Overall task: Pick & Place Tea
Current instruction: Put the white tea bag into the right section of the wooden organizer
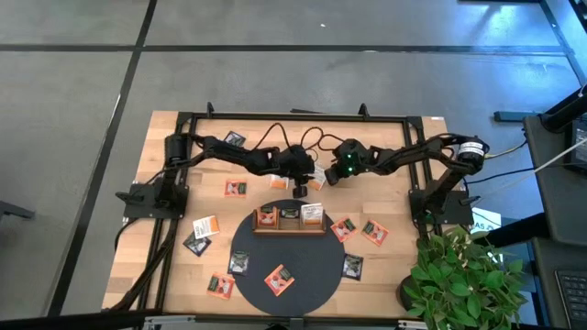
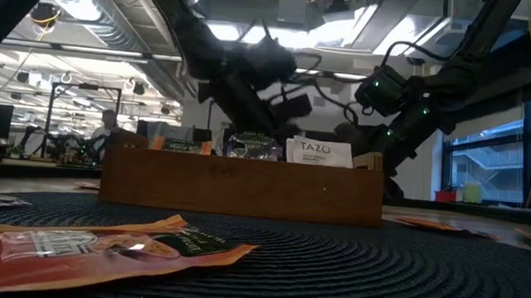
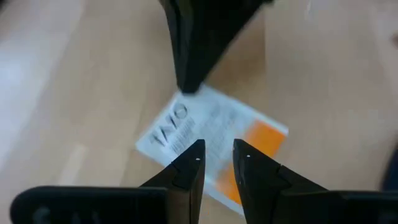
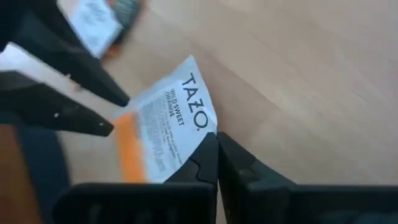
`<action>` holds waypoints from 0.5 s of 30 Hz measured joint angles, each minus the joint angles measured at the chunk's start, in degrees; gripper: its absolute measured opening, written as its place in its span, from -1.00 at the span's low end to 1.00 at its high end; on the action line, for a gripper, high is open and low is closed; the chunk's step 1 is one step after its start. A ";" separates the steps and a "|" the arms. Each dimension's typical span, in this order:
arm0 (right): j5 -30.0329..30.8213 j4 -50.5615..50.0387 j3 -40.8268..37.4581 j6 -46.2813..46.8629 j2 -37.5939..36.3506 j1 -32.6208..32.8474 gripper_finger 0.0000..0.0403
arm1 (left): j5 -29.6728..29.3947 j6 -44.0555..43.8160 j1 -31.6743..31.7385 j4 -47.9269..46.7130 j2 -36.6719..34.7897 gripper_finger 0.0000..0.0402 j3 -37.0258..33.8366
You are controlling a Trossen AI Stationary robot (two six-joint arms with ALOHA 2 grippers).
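A white tea sachet with an orange end (image 4: 165,124) lies on the wood just beyond the wooden tray (image 1: 289,229), between my two grippers. My right gripper (image 4: 216,140) is shut on it, coming from the table's right. My left gripper (image 3: 216,155) stands over the sachet's orange end (image 3: 264,140) from the left, open with a narrow gap. In the high view the sachet (image 1: 315,183) shows between my left gripper (image 1: 301,188) and my right gripper (image 1: 326,176). The tray holds an orange, a black and a white sachet (image 2: 319,152), upright. My right gripper pinches the white sachet's edge at its printed end (image 4: 205,127) between the two shut fingers, slanting down from the table's right. Whether the sachet is clear of the wood I cannot tell. My left gripper: I cannot tell whether its fingertips (image 4: 118,106) touch the orange end.
The tray rests on the far edge of a round dark grey mat (image 1: 303,275), where an orange sachet (image 1: 278,280) lies. More sachets are scattered on the wood at left (image 1: 236,188) and right (image 1: 373,232). A potted plant (image 1: 463,280) stands at the near right corner.
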 joint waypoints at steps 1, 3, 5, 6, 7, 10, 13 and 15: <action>-0.02 0.12 0.01 -0.42 -0.89 -0.01 -0.98 | -0.01 0.52 0.09 -1.03 -1.28 -0.61 0.00; 0.43 0.52 0.09 -1.73 -2.49 -0.09 -0.98 | -0.01 1.40 0.33 -1.89 -3.92 -0.60 0.00; 1.88 0.47 0.09 -3.31 -4.26 -0.04 -0.98 | 0.03 1.52 0.68 -3.52 -7.02 -0.60 0.00; 2.23 0.46 0.09 -4.18 -5.26 0.11 -0.98 | 0.07 1.70 0.82 -4.29 -8.48 -0.59 0.00; 2.91 0.50 0.11 -5.25 -6.27 0.26 -0.98 | 0.07 2.02 0.91 -5.02 -10.03 -0.59 0.00; 4.09 0.50 0.13 -8.38 -9.34 1.05 -0.99 | 2.16 3.09 1.65 -3.70 -15.36 -0.60 -2.91; 4.51 0.69 0.17 -10.99 -12.72 2.36 -0.99 | 7.88 1.98 3.36 3.23 -21.02 -0.61 -9.41; 4.51 0.54 0.20 -12.50 -15.10 3.52 -0.99 | 9.98 -0.11 4.94 7.81 -24.81 -0.60 -14.34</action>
